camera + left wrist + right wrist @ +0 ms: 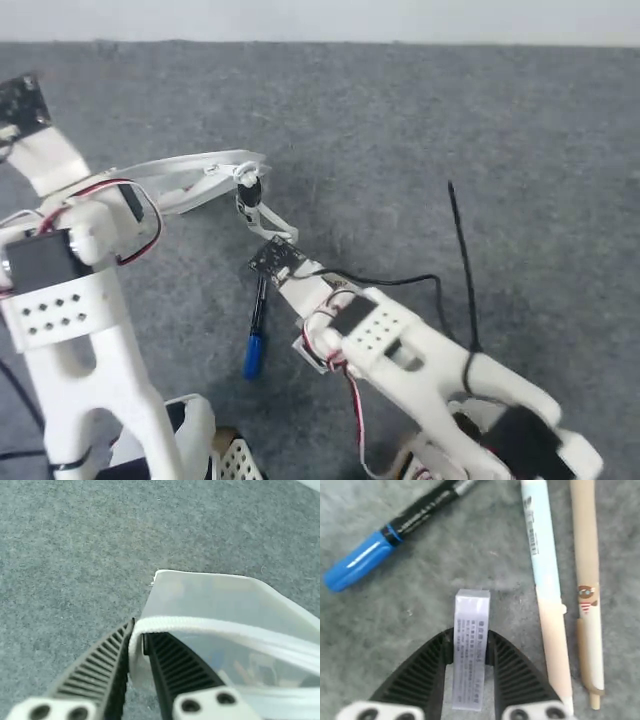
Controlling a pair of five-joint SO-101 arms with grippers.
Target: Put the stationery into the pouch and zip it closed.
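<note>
Some small things sit inside the pouch, but its cloudy wall blurs them and I cannot tell what they are. In the high view the left arm covers one end of the pouch, and the right arm covers the top part of the marker. In the right wrist view the light blue pen and the tan pen are each cut off at one end.

The left pincer is nearly shut. It pinches the pouch at its corner, right at the end of the white zipper. The rest of the pouch runs away past the tips and off to one side, and its mouth gapes open.

The right pincer holds a small white eraser by its long sides, and the eraser pokes out past the tips. Beyond the tips the marker lies on the grey table to one side. The two pens lie just beside each other on the other side.

In the high view the right arm is stretched out from the near edge, with its pincer close by the marker. The left arm stands tall and bends over the pouch. The marker lies next to the right arm's wrist, its blue cap toward the near edge.
</note>
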